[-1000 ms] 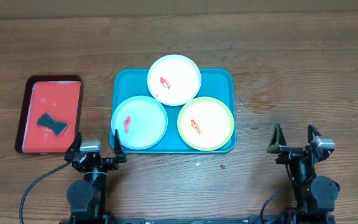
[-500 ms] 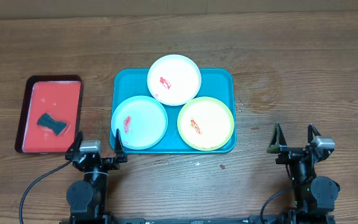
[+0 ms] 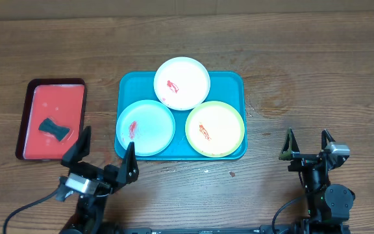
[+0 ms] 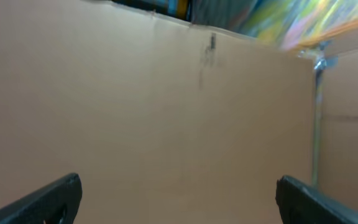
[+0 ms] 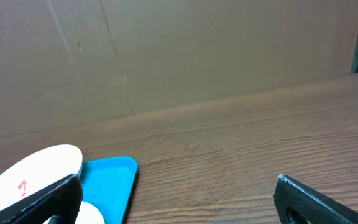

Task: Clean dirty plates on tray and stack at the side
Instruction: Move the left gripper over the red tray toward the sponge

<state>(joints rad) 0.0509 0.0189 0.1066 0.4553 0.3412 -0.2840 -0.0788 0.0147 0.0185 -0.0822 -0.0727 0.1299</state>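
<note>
The tray [image 3: 229,86] lies flat near the middle of the tabletop [image 3: 317,71], a little toward its left edge. Its long axis runs parallel to the near and far edges. It is teal-blue, rectangular, with rounded corners and a raised rim.

All three plates sit on it in a triangle, touching or nearly touching. The white plate [image 3: 182,83] is at the far side and overhangs the far rim. The pale blue plate [image 3: 145,127] is at the near-left corner, its edge over the left rim. The yellow-green plate [image 3: 215,130] fills the near-right corner. Each is round and carries a small reddish smear left of its centre.

A red tray [image 3: 60,104] with a dark rim lies well apart toward the left edge, its long axis running near to far, with a dark bow-shaped piece [image 3: 54,129] on it.

The left gripper [image 3: 109,138] is by the near edge, between the two trays, its fingers spread wide and holding nothing. Its wrist view shows mostly a blurred cardboard wall.

The right gripper [image 3: 307,136] is near the near-right corner, its fingers likewise wide and holding nothing.
</note>
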